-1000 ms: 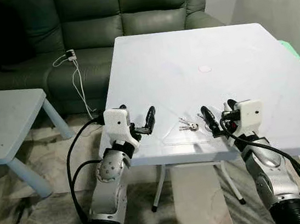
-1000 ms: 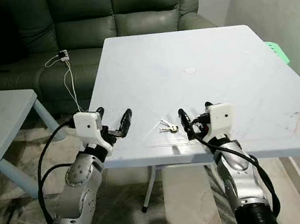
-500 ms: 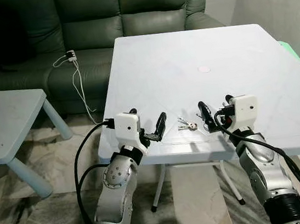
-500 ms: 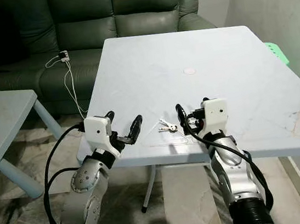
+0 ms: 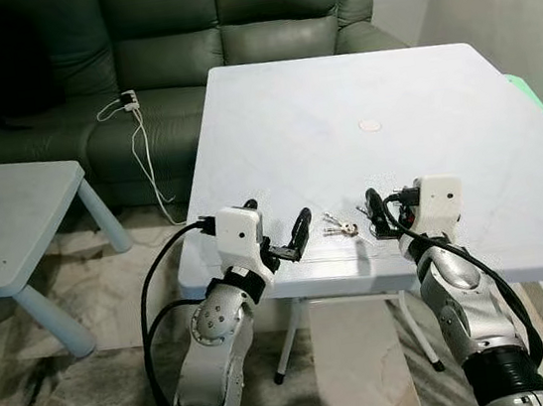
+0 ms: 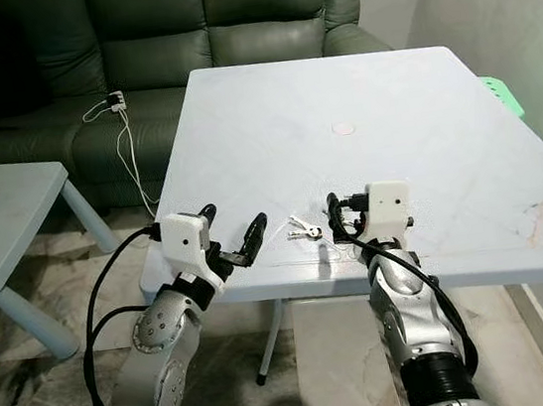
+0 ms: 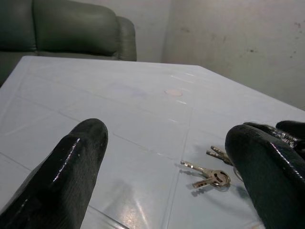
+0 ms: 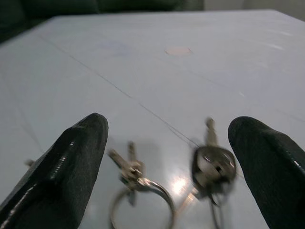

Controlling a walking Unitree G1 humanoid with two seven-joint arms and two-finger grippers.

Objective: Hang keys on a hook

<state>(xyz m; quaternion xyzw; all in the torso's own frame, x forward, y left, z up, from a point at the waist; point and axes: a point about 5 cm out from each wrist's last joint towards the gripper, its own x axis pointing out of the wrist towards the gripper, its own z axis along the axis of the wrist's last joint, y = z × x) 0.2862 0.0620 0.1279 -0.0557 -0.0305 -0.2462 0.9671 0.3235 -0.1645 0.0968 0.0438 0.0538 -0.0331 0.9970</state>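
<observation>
A side bench (image 5: 12,212) stands left of the white bench (image 5: 416,84), a sofa (image 5: 161,47) behind both. The left claw (image 5: 278,233) is spread wide over the bench's near edge, holding nothing. Just right of it the keys (image 5: 340,227) lie flat by that near edge. The right claw (image 6: 345,215), also spread and holding nothing, hangs low over the bench beside the keys.

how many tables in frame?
2. The white table stands in front of the robot with the keys near its front edge; a small low table stands to the robot's left by the sofa.
</observation>
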